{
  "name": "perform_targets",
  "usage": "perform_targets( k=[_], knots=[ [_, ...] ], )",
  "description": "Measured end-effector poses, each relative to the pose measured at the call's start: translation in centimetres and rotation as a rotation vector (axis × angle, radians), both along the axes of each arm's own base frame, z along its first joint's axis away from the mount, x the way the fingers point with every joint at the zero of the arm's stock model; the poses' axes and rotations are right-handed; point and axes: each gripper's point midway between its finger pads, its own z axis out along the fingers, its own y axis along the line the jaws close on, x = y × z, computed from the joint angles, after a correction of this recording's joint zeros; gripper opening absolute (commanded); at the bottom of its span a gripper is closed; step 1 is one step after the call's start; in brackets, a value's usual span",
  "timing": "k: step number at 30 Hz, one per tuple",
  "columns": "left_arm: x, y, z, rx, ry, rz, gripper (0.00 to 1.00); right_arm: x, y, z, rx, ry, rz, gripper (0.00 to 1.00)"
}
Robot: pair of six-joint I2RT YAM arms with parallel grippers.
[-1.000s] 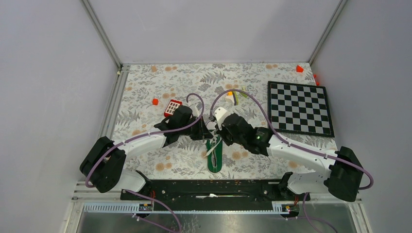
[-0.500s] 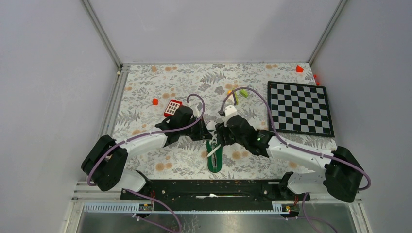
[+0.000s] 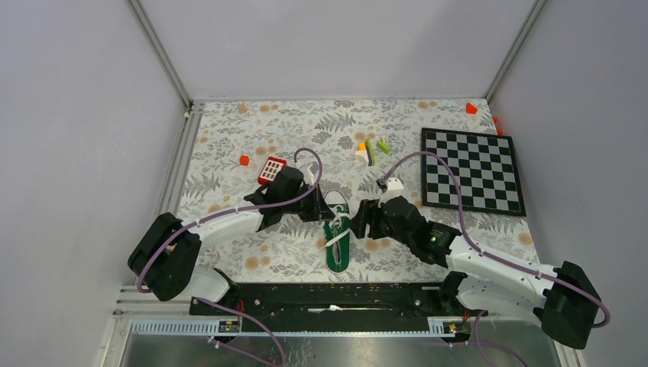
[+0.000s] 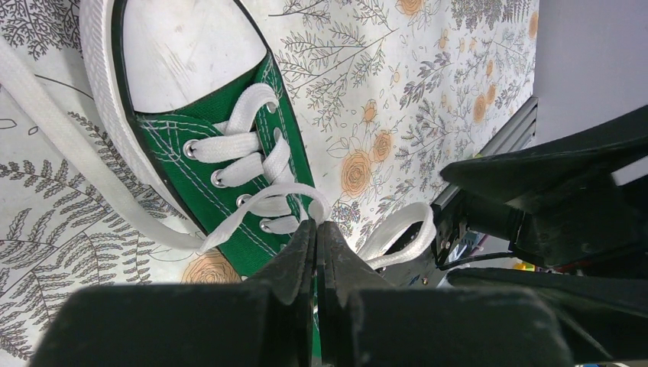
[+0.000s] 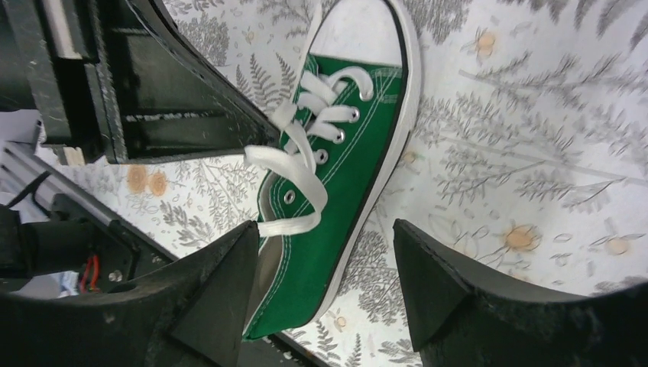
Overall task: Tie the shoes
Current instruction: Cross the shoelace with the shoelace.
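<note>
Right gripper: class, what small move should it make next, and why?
Probably move the right gripper in over the sneaker and close on the loose loop. Its jaws stand open and empty beside the sneaker, the left gripper is shut on a lace, and no bow is formed yet.

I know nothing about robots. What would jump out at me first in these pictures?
A small green sneaker with white laces lies in the middle of the flowered table. The left gripper is pinched shut on one of them, while the right gripper stands open just right of the shoe. A black-and-white chessboard lies at the far right.
</note>
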Motion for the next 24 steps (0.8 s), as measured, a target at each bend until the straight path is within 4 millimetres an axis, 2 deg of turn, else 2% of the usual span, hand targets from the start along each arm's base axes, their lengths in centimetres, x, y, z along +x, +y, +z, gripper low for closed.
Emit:
perform_targets(
  k=[5, 10, 12, 16, 17, 19, 20, 24],
  knots=[
    [0.0, 0.0, 0.0, 0.000, 0.000, 0.000, 0.00, -1.7, 0.6, -2.7, 0.121, 0.106, -0.017, 0.67],
    [0.0, 0.0, 0.0, 0.000, 0.000, 0.000, 0.00, -3.1, 1.9, -5.6, 0.200, 0.231, -0.010, 0.57],
    [0.0, 0.0, 0.0, 0.000, 0.000, 0.000, 0.00, -3.1, 2.6, -5.7, 0.232, 0.252, -0.007, 0.52],
    [0.0, 0.0, 0.0, 0.001, -0.001, 0.000, 0.00, -2.6, 3.7, -4.8, 0.293, 0.243, 0.001, 0.36],
    [0.0, 0.0, 0.0, 0.001, -0.001, 0.000, 0.00, -2.5, 3.9, -4.6, 0.304, 0.239, 0.001, 0.27],
    [0.0, 0.0, 0.0, 0.001, -0.002, 0.000, 0.00, -2.4, 4.0, -4.3, 0.314, 0.231, 0.000, 0.03],
    [0.0, 0.0, 0.0, 0.002, -0.002, 0.000, 0.00, -2.3, 4.0, -4.3, 0.313, 0.226, -0.002, 0.00],
    [0.0, 0.0, 0.0, 0.001, -0.002, -0.001, 0.00, -2.1, 3.2, -4.3, 0.268, 0.201, -0.008, 0.00]
  ],
)
